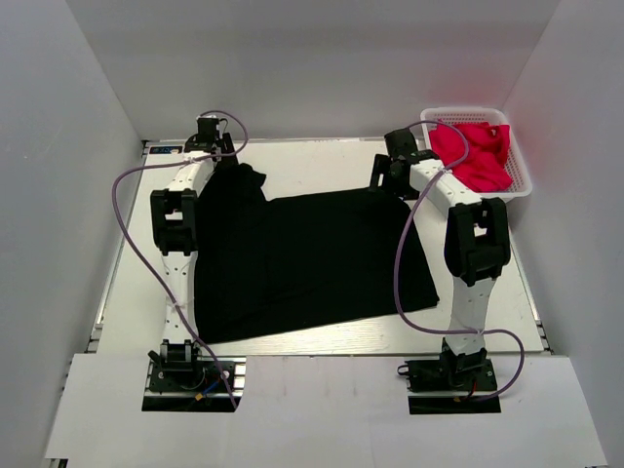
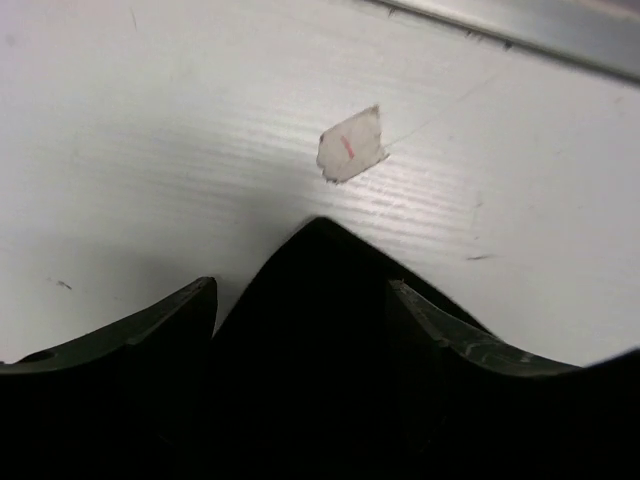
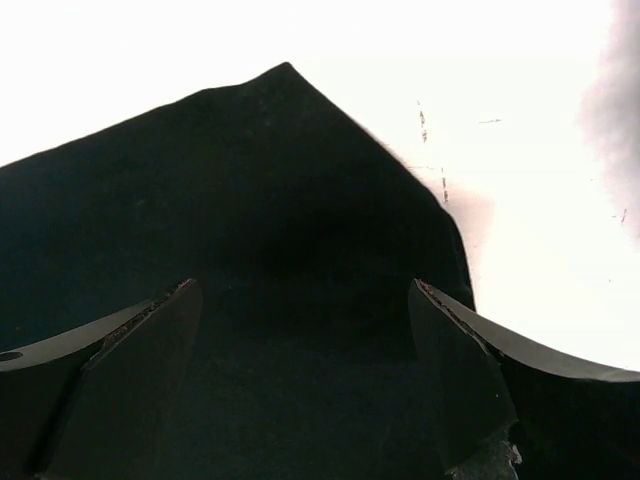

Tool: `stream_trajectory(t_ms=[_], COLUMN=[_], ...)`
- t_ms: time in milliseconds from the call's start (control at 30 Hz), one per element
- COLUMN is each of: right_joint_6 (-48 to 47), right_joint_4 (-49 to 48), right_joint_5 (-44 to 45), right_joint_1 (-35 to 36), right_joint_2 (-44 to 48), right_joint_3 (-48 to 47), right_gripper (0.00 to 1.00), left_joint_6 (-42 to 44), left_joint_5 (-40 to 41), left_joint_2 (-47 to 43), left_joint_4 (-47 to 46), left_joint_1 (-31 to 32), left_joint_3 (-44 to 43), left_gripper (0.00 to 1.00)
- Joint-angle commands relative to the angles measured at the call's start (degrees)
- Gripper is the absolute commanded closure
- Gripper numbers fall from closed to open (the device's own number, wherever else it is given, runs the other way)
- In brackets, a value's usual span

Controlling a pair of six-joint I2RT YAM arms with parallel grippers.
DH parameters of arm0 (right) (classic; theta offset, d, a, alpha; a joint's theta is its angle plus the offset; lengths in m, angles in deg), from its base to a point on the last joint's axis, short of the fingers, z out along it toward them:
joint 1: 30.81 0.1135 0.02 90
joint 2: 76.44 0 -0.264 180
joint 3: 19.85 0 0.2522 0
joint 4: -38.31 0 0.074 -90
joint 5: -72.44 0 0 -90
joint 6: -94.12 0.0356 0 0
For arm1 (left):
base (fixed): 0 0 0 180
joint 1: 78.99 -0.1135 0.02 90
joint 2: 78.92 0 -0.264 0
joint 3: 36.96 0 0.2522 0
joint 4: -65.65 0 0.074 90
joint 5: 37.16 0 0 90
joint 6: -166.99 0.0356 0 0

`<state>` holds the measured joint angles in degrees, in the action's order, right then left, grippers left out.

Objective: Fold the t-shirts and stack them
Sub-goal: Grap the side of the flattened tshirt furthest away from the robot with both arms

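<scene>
Solid black short-sleeved cloth t-shirt (image 1: 312, 263) lies spread across the middle of the white bench (image 1: 322, 161). It is mostly flat. One sleeve is bunched up toward the far-left corner.

Left pincer (image 1: 214, 148) is at the far-left corner, over that bunched sleeve. In the left wrist view, the left pincer (image 2: 300, 285) has its fingers (image 2: 150, 330) apart. A peak of the black cloth (image 2: 310, 330) sits in the gap and is not clamped. Just past the peak there is bare bench with a small scrap of white tape with a red mark (image 2: 350, 145). A metal rail (image 2: 520, 25) runs along the far edge.

Right pincer (image 1: 392, 171) is at the shirt's far-right corner, just beside the basket. In the right wrist view, the right pincer (image 3: 300, 285) is spread wide, with fingers (image 3: 130, 360) either side of the black fabric (image 3: 250, 180). It has hold of nothing. The cloth corner points away from the camera, with white bench beyond it.

White slotted plastic basket (image 1: 468, 112) sits in the far-right corner of the bench. It holds crumpled bright pinkish-red cloth t-shirts (image 1: 478, 151). They are well apart from the black one and piled loose, not folded.

The near edge of the black shirt ends short of the arm bases.
</scene>
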<state>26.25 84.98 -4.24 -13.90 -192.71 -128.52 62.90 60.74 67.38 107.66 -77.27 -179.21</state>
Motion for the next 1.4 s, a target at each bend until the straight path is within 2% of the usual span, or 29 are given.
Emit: stream_trajectory(t_ms=[0, 100, 200, 300, 333, 400, 500, 533, 567, 600, 800, 1000, 1033, 1067, 1133, 1233, 1300, 1333, 1367], right_joint_6=[-0.9, -1.1, -1.0, -0.9, -1.0, -1.6, -1.8, -1.0, -1.1, -1.0, -5.0, -5.9, -5.6, -5.6, -5.5, -5.6, -5.5, -6.0, -6.2], right_joint_4=[0.3, -0.3, -0.7, -1.3, -1.4, -1.5, -0.7, -0.6, -0.6, -0.8, -1.3, -2.4, -2.6, -2.6, -2.9, -3.9, -5.4, -5.7, -7.1], right_joint_5=[1.6, 0.8, -0.5, -0.7, -0.2, -0.2, 0.6, 1.3, 1.8, 2.0, 4.2, 3.3, 2.8, 2.8, 2.7, 3.2, 3.1, 3.5, 3.8], right_joint_1=[-0.5, -0.6, -0.5, -0.6, -0.5, -0.5, -0.6, -0.4, -0.4, -0.4, -0.3, 0.0, -0.1, -0.1, -0.1, -0.1, -0.2, -0.1, 0.0], right_joint_2=[-0.6, -1.0, -1.4, -2.1, -2.8, -3.7, -6.6, -7.2, -9.0, -9.8, -15.9, -17.2, -17.4, -17.6, -17.9, -18.0, -18.3, -18.4, -18.6], right_joint_3=[-2.8, -3.1, -3.5, -3.6, -4.1, -4.8, -7.6, -8.3, -10.1, -10.7, -17.1, -15.0, -14.3, -14.3, -14.3, -14.3, -14.7, -14.9, -14.8], right_gripper=[0.10, 0.10, 0.10, 0.10, 0.10, 0.10, 0.10, 0.10, 0.10, 0.10, 0.13, 0.24, 0.31, 0.31, 0.42, 0.49, 0.60, 0.70, 0.75], left_joint_6=[2.9, 4.2, 4.9, 4.9, 4.9, 4.9, 4.9, 4.4, 4.4, 3.6, 2.9, -0.8, -2.3, -2.3, -2.9, -2.9, -2.9, -2.9, -3.7], left_joint_5=[-0.3, -2.5, -1.7, -1.1, -1.1, -1.7, -3.1, -3.1, -3.1, -2.0, 3.1, 14.6, 14.6, 14.6, 14.6, 14.6, 14.6, 14.6, 14.6], left_joint_2=[-1.1, -3.1, -1.7, 0.7, 0.7, 1.5, 2.1, 2.1, 2.1, 2.1, -0.7, -4.1, -5.3, -5.3, -5.3, -5.3, -5.3, -4.8, -4.8], left_joint_4=[0.7, -2.1, -0.9, -0.1, -0.1, -0.1, -0.1, -0.1, -0.7, -0.7, -3.6, -4.3, -4.3, -4.3, -4.3, -4.3, -4.3, -4.3, -4.8], left_joint_1=[0.0, 0.0, 0.0, 0.0, 0.0, 0.0, 0.0, 0.0, 0.0, 0.0, 0.0, 0.0, -0.6, -0.6, -0.6, -0.6, -0.6, -0.6, -0.6], left_joint_3=[2.4, 8.2, 6.2, 4.2, 3.5, 3.0, 3.0, 3.0, 3.0, 3.0, 5.1, 6.1, 6.1, 6.1, 4.9, 4.9, 4.2, 3.6, 3.0], left_gripper=[0.23, 0.23, 0.23, 0.28, 0.35, 0.40, 0.61, 0.71, 0.92, 1.00, 1.00, 1.00, 1.00, 1.00, 1.00, 1.00, 1.00, 1.00, 1.00])
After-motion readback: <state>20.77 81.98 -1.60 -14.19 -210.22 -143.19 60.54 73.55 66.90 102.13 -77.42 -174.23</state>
